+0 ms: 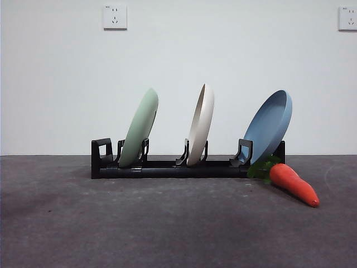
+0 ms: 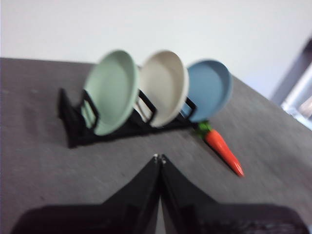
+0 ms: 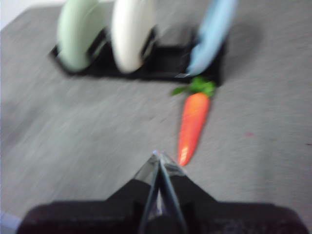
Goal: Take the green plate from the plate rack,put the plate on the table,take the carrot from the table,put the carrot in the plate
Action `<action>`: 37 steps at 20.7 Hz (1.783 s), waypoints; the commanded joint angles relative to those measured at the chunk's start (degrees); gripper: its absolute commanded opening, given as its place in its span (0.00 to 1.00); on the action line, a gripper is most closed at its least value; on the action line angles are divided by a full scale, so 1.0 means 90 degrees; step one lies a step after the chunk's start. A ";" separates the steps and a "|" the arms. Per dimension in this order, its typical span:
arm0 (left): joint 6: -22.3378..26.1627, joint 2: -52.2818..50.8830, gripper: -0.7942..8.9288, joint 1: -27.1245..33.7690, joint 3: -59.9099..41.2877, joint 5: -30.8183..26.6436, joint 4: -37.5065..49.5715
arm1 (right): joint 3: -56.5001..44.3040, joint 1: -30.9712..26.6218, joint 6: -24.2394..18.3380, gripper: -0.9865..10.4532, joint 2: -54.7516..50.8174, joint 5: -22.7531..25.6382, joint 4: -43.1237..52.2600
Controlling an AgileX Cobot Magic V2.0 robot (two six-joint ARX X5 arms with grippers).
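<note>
Green plate (image 1: pixel 139 127) leans in the plate rack (image 1: pixel 167 166), far side of table (image 1: pixel 167 229). Carrot (image 1: pixel 293 183) lies off the rack's end. Left gripper (image 2: pixel 159 157) and right gripper (image 3: pixel 157 155) jaws pressed together, empty; both wrist views blurred.

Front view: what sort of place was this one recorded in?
Probably a lab test bench, not a kitchen: a bare dark grey table, a plain white wall with a power socket, and a staged plate rack with a toy-like carrot beside it.
</note>
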 commanded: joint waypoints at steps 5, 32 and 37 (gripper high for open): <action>0.1277 0.0780 0.07 0.0010 0.1163 0.1056 -0.1299 | 0.0687 0.0017 -0.1030 0.08 0.0656 -0.1358 -0.0913; 0.1273 0.4010 0.67 -0.0857 0.2055 0.0347 0.1188 | 0.0692 0.0017 -0.0736 0.58 0.0697 -0.1598 -0.0988; 0.1450 0.6071 0.67 -0.1399 0.3211 -0.0257 0.1673 | 0.0692 0.0017 -0.0736 0.58 0.0697 -0.1598 -0.1039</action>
